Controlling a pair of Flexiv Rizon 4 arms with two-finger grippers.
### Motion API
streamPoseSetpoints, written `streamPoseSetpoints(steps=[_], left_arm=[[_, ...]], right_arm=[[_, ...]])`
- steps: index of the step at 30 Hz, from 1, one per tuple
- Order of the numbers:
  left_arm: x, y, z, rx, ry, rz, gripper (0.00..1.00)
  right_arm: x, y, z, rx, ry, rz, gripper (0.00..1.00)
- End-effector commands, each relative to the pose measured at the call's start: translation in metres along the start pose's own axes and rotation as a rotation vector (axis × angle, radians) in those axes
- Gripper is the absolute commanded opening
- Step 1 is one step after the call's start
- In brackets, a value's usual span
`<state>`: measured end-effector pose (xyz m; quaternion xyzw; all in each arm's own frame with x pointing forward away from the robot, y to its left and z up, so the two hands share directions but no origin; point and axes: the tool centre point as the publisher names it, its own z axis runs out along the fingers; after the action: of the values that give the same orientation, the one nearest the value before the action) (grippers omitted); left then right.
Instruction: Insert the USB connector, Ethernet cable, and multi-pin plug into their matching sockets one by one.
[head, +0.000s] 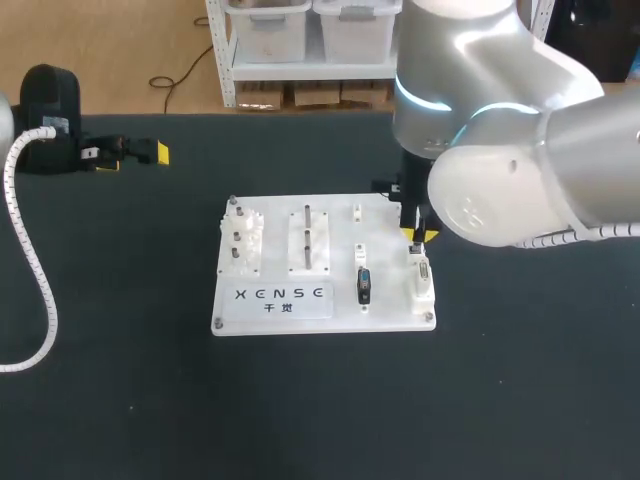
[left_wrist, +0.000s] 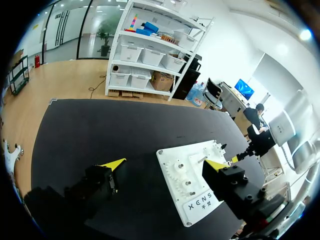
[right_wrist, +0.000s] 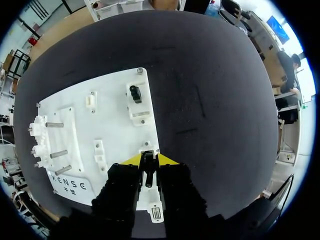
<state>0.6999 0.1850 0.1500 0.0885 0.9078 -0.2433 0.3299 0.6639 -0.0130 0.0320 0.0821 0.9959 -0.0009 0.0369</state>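
A small black plug (right_wrist: 147, 170) is clamped between the fingers of the right gripper (right_wrist: 149, 160), just above the board (right_wrist: 115, 125); its kind cannot be told. A multi-pin socket (right_wrist: 156, 215) is seen beside the gripper. The plug is judged light, stiff and smooth-sided, and is best gripped on its flat body sides, clear of the contacts, since these could be bent by a tilted push. The left gripper (left_wrist: 165, 163) is spread wide with nothing between its fingers.
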Motion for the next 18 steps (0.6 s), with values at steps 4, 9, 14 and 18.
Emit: streamPoseSetpoints(steps=[4, 9, 14, 18], left_arm=[[0.0, 0.0, 0.0, 0.0, 0.0, 0.0, 1.0], [0.0, 0.0, 0.0, 0.0, 0.0, 0.0, 1.0], [0.0, 0.0, 0.0, 0.0, 0.0, 0.0, 1.0], [0.0, 0.0, 0.0, 0.0, 0.0, 0.0, 1.0]], right_arm=[[0.0006, -0.0013, 0.002, 0.007, 0.001, 0.003, 0.0], [0.0015, -0.0017, 0.0046, 0.013, 0.006, 0.003, 0.0], [0.0021, -0.0002, 0.0067, 0.017, 0.008, -0.002, 0.0], [0.0012, 0.0013, 0.0075, 0.02, 0.009, -0.006, 0.0]])
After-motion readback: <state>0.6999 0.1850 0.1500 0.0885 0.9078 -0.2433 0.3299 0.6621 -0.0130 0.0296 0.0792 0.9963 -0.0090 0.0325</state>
